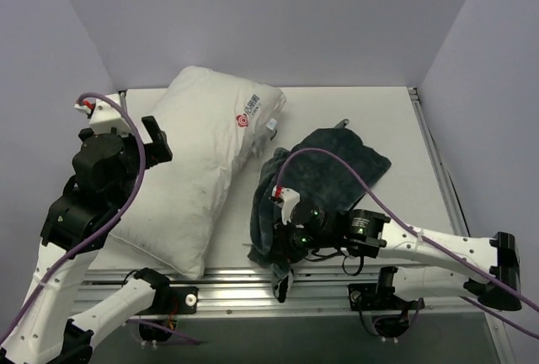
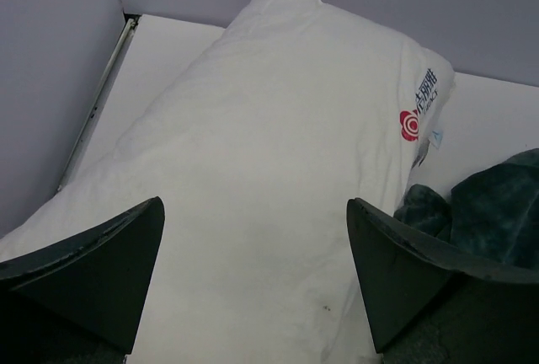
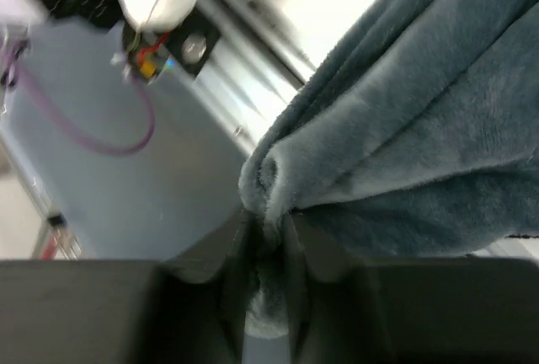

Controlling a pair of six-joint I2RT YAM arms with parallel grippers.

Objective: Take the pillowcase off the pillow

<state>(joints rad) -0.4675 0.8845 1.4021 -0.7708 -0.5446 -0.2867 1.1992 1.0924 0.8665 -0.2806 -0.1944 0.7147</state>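
The left gripper (image 2: 253, 297) hangs with its fingers (image 2: 93, 271) spread wide and nothing between them. The pillow (image 2: 278, 128) lies bare beneath and ahead of them, with its red logo (image 2: 409, 125) and tag (image 2: 436, 136) at the far end, out beyond the right finger. Past that finger the pillowcase (image 1: 337, 162) lies crumpled on the table (image 1: 370, 111), just beside the pillow and wholly off it, grey-teal face up. The right gripper (image 3: 265, 238) is starting to open its fingers (image 3: 312, 267) on a bunched fold at the pillowcase's near edge, and the rest of the cloth spreads away beyond the fingertips.
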